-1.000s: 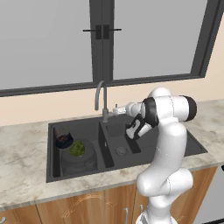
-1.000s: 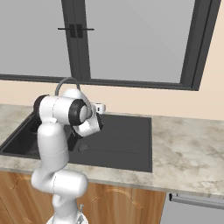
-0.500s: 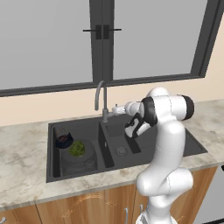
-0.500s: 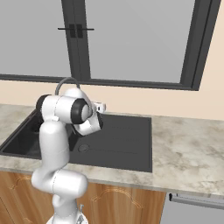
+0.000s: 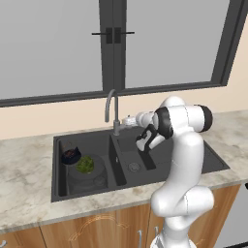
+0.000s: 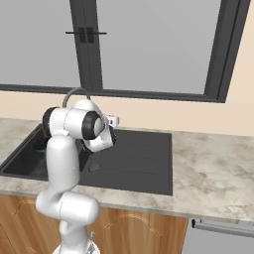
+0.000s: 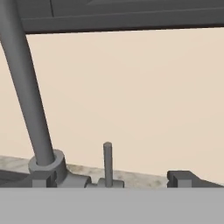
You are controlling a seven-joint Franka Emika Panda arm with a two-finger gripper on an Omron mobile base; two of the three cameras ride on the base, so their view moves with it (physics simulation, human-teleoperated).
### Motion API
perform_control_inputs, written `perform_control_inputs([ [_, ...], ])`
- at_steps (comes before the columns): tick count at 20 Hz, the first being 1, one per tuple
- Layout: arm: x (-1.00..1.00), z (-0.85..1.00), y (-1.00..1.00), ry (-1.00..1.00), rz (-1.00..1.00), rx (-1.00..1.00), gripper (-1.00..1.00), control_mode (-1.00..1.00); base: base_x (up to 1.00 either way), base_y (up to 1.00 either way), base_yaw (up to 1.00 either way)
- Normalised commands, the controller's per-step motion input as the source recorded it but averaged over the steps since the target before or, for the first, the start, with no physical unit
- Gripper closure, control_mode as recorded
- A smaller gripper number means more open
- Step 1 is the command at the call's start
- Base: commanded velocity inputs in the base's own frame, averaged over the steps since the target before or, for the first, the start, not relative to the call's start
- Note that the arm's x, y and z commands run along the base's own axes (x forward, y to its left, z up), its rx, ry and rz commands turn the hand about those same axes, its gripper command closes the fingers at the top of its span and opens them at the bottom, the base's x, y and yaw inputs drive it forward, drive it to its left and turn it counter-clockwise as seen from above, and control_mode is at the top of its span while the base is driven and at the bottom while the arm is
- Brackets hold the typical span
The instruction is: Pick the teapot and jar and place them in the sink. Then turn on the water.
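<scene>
- Kitchen sim, sink station: you see the black double-basin sink [image 5: 160, 162] across the centre of the left base view, set in a speckled stone counter [image 5: 26, 167], with a dark-framed window [image 5: 114, 46] over the upper half of the frame.
- Teapot [image 5: 70, 155]: small, black, sits in the basin at centre-left of the left base view, toward that basin's back corner.
- Jar [image 5: 86, 170]: wide, greyish, green contents showing; stands in the same basin, just beside the teapot and nearer the frame's bottom. Can't tell if the two touch.
- Faucet [image 5: 111, 109]: grey gooseneck, rises at the sink's back edge, just above frame centre in the left base view. In the hand view its tube [image 7: 26, 87] slants from upper left down to a collar at lower left.
- Faucet lever [image 7: 107, 162]: thin upright grey pin, bottom centre of the hand view, right of the collar.
- Gripper [image 5: 130, 120]: at centre of the left base view, just right of the faucet base, pointing at it. Its jaws stand wide & carry nothing; in the hand view two dark fingertips show, at lower left and lower right, apart from the pin.
- Arm [image 5: 184, 160]: white, climbs from lower right of the left base view, elbow bent over the right-hand basin. In the right base view it [image 6: 64, 163] stands at centre-left, in front of the sink [image 6: 134, 158].
</scene>
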Motion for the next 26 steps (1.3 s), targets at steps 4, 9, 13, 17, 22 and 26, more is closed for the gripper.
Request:
perform_control_inputs([
  [4, 0.20, -0.07, 0.00, 0.00, 0.00, 0.00, -1.00, -1.00, 0.00, 0.00, 0.00],
  [9, 0.08, -0.18, 0.00, 0.00, 0.00, 0.00, -1.00, -1.00, 0.00, 0.00, 0.00],
  [13, 0.04, -0.18, 0.00, 0.00, 0.00, 0.00, -1.00, -1.00, 0.00, 0.00, 0.00],
  [17, 0.05, 0.00, 0.00, 0.00, 0.00, 0.03, -1.00, -1.00, 0.00, 0.00, 0.00],
  [22, 0.09, 0.00, 0.00, 0.00, -0.01, 0.02, -1.00, -1.00, 0.00, 0.00, 0.00],
  [26, 0.13, 0.07, -0.01, -0.01, -0.03, 0.02, -1.00, -1.00, 0.00, 0.00, 0.00],
])
